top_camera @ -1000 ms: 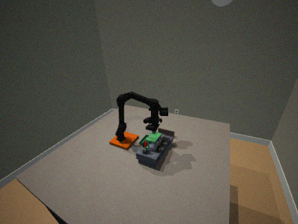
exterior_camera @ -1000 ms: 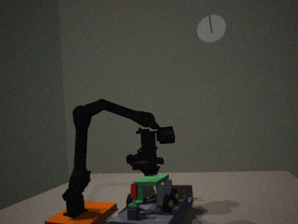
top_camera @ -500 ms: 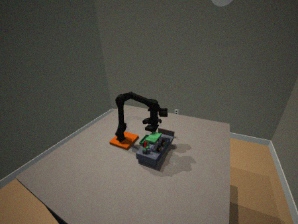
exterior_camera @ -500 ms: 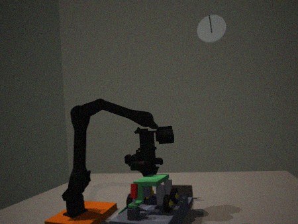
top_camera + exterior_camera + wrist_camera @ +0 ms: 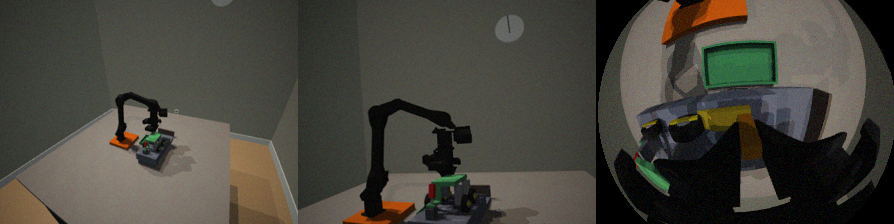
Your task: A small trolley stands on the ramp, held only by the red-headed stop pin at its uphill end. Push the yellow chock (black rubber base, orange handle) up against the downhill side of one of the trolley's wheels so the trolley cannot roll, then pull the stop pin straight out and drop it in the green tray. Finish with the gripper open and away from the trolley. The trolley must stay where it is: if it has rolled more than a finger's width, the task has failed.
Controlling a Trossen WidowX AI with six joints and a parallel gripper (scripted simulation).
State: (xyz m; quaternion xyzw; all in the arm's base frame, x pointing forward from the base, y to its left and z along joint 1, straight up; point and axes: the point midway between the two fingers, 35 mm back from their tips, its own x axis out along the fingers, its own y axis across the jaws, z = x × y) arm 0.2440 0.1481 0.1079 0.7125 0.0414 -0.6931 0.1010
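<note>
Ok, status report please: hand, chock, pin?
Hand shut on yellow chock, low beside trolley. Contact with wheel unclear. Red pin in place. No obstruction seen.

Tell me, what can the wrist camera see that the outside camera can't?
Only the wrist view clearly shows the yellow chock, pinched in the gripper. Only the exterior view shows the whole black arm and the round clock on the wall. Both show the orange base plate and the grey ramp.
</note>
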